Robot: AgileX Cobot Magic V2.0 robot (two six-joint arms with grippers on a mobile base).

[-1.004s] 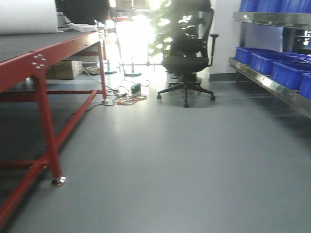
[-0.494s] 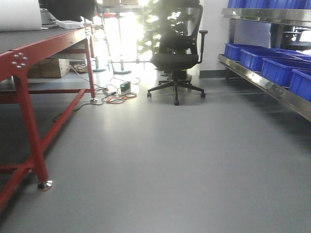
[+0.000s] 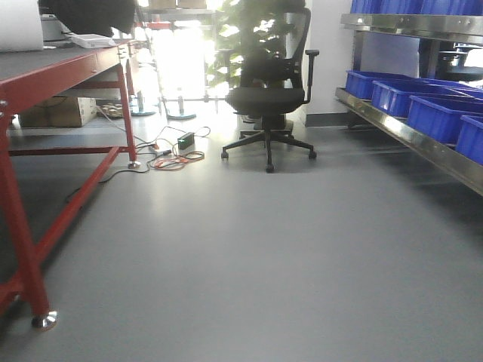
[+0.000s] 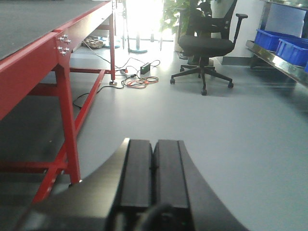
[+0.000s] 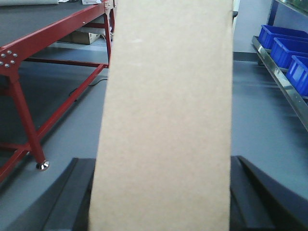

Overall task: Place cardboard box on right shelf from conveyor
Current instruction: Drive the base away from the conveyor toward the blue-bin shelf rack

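one cardboard box (image 5: 166, 115), clamped in the right hand (image 5: 161, 168) (left hand (image 4: 153, 163) pressed together), could be knocked loose against the right shelf (image 5: 281, 79).

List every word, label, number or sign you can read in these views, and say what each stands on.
No text can be read in any view.
The cardboard box: plain face, no print.
The blue bins: no labels visible.
The brown carton under the conveyor: too blurred to tell.
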